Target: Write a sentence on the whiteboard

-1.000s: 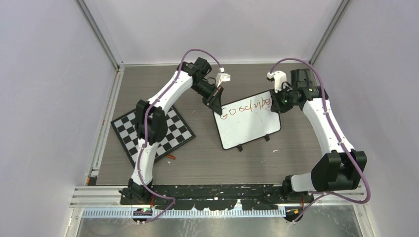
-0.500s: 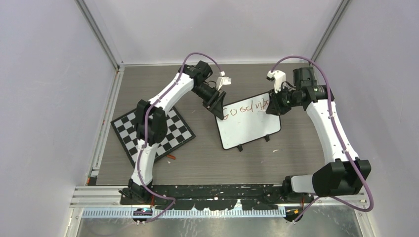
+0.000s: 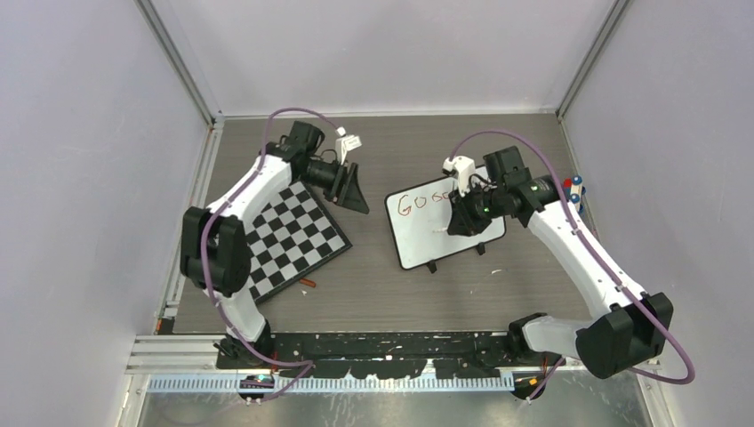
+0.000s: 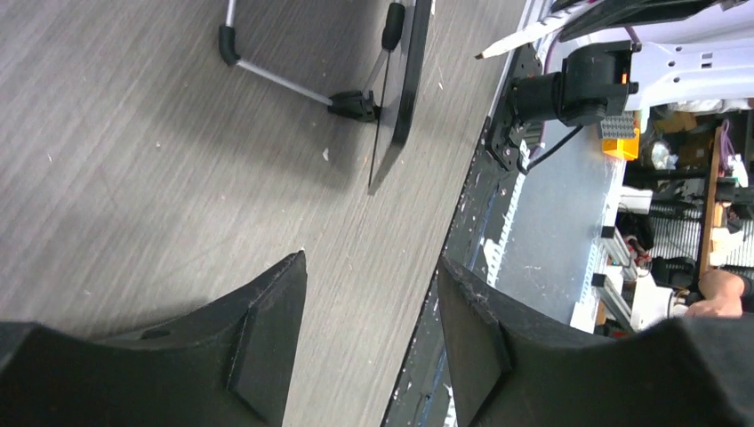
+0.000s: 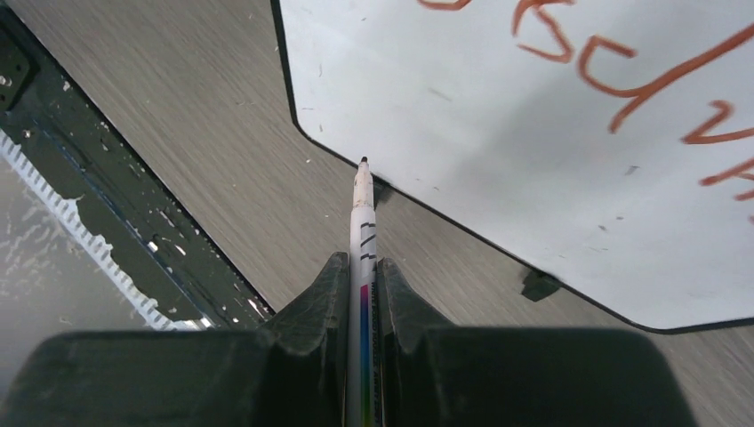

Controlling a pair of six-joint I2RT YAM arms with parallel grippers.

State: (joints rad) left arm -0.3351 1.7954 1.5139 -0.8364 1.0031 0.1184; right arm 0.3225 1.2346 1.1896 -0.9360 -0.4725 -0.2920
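The whiteboard stands tilted on its feet at mid-table. Only the red-brown start of the sentence shows in the top view; my right arm covers what follows. My right gripper hovers over the board's right half, shut on a thin white marker. The marker's dark tip sits close to the board's lower edge, and more of the sentence lies beyond it. My left gripper is open and empty, left of the board and apart from it. In the left wrist view the whiteboard appears edge-on, well past the left gripper.
A black-and-white checkerboard lies at the left under my left arm. A small orange scrap sits near its front corner. Capped markers stand at the table's right edge. Purple-grey walls close in on three sides.
My left gripper has opened and drawn back left from the whiteboard's top-left corner. My right gripper, with the marker, has moved left and toward me across the board, covering later letters.
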